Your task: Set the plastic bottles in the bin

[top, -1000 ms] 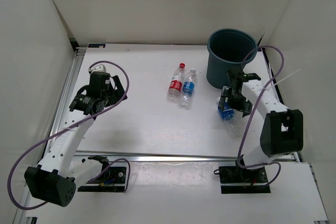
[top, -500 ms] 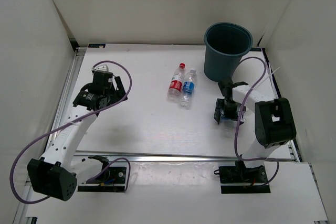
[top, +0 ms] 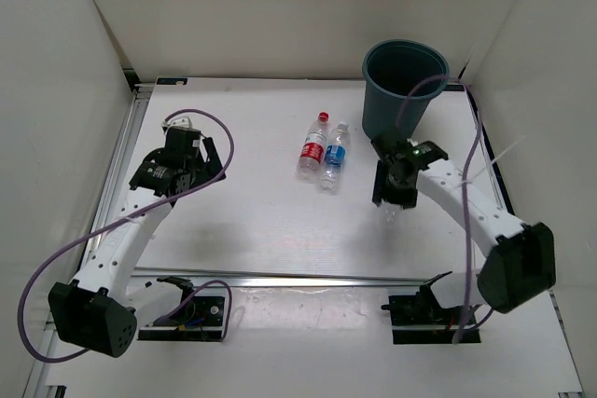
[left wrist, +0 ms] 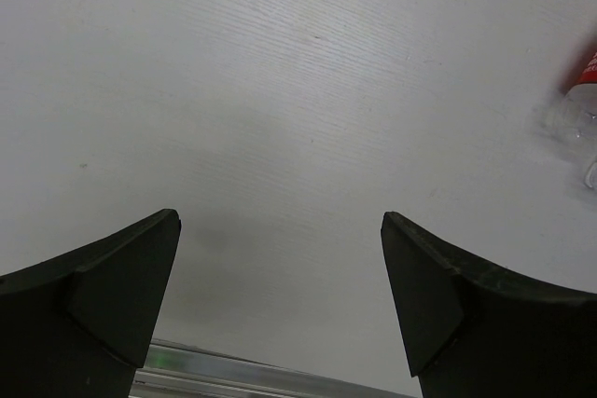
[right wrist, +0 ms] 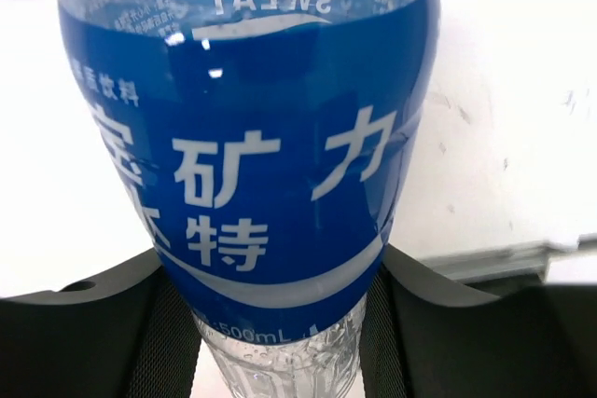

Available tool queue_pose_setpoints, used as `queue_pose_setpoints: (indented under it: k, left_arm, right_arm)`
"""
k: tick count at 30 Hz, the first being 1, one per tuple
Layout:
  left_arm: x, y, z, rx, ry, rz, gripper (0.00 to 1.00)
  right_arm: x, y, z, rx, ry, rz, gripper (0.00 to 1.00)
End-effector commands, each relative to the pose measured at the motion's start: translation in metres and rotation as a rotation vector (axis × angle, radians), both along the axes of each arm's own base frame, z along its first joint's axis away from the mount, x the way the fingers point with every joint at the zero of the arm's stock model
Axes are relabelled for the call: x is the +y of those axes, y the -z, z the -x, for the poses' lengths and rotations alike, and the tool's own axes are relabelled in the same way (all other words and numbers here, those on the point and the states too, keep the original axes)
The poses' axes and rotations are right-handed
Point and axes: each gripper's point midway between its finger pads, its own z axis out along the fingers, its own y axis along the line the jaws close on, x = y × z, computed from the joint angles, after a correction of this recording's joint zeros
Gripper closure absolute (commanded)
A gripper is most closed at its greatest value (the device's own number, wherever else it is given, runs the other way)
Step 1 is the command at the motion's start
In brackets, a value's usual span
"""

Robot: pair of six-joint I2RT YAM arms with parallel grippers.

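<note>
Teal bin (top: pixel 390 120) upright at table's 1 o'clock. Red-label bottle (top: pixel 313 148) and blue-label bottle (top: pixel 336 161) lie touching at centre, caps toward 12. Pocari Sweat bottle (right wrist: pixel 252 165) clamped in right gripper (top: pixel 392 189), at bin's 6 o'clock.

We see two slim white arms, the left arm (top: pixel 117 247) and the right arm (top: pixel 466 200), each with chunky black joint housings (top: pixel 89 319) and a looping purple cable (top: pixel 201 112). The left gripper (left wrist: pixel 280 219) has matte black, wedge-shaped fingers (left wrist: pixel 103 305).
</note>
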Motion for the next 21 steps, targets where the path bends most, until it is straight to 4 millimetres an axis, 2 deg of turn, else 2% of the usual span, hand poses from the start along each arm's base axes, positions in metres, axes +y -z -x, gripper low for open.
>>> queue_pose_setpoints:
  k: [1,2,4,6,7,8,9,10,11,12,13,14,15,16,17,19,20,21]
  left_arm:
    - [0.003,-0.006,0.010,-0.018,-0.007,0.003,0.00]
    - [0.003,-0.006,0.010,-0.018,-0.007,0.003,0.00]
    - [0.000,-0.003,0.015,-0.003,0.008,0.016,0.00]
    - [0.002,0.000,0.019,0.008,0.016,0.006,0.00]
    - [0.002,0.000,0.019,0.008,0.016,0.006,0.00]
    - [0.000,0.001,0.019,0.010,0.022,0.013,0.00]
    - [0.001,0.001,0.019,0.011,0.031,0.004,0.00]
    - [-0.001,0.001,0.020,0.013,0.039,0.013,0.00]
    - [-0.004,0.004,0.019,0.023,0.048,0.010,0.00]
    - [-0.004,0.004,0.019,0.024,0.048,0.010,0.00]
    - [-0.006,0.007,0.019,0.039,0.056,0.016,0.00]
    - [-0.010,0.008,0.017,0.045,0.065,0.014,0.00]
    - [-0.012,0.007,0.016,0.047,0.071,0.021,0.00]
    - [-0.015,0.011,0.015,0.063,0.083,0.016,0.00]
    - [-0.016,0.010,0.013,0.064,0.083,0.016,0.00]
    - [-0.019,0.005,0.011,0.059,0.092,0.017,0.00]
    - [-0.018,0.003,0.008,0.058,0.083,0.007,0.00]
    - [-0.017,0.008,0.009,0.079,0.091,-0.006,0.00]
  right_arm:
    - [0.007,-0.102,-0.030,-0.280,0.051,-0.038,0.67]
    - [0.014,-0.161,-0.051,-0.440,0.063,-0.101,0.67]
    - [0.000,-0.211,-0.092,-0.607,0.114,-0.065,0.67]
    - [-0.009,-0.275,-0.144,-0.806,0.177,-0.092,0.67]
    - [-0.015,-0.290,-0.161,-0.859,0.172,-0.066,0.68]
    - [-0.022,-0.285,-0.191,-0.866,0.190,-0.032,0.68]
    - [-0.022,-0.320,-0.211,-0.974,0.199,-0.073,0.68]
    - [-0.023,-0.326,-0.227,-1.004,0.195,-0.070,0.68]
    - [-0.029,-0.310,-0.257,-0.986,0.194,-0.025,0.68]
    - [-0.027,-0.316,-0.275,-1.022,0.188,-0.045,0.69]
    - [-0.028,-0.330,-0.287,-1.072,0.196,-0.065,0.69]
    - [-0.030,-0.307,-0.313,-1.041,0.192,-0.048,0.69]
    - [-0.030,-0.307,-0.326,-1.064,0.192,-0.062,0.67]
    - [-0.028,-0.302,-0.335,-1.071,0.192,-0.065,0.66]
    - [-0.030,-0.284,-0.349,-1.050,0.192,-0.061,0.65]
    - [-0.036,-0.277,-0.366,-1.080,0.204,-0.069,0.63]
    - [-0.030,-0.264,-0.375,-1.066,0.175,-0.077,0.62]
    - [-0.035,-0.254,-0.385,-1.067,0.178,-0.065,0.60]
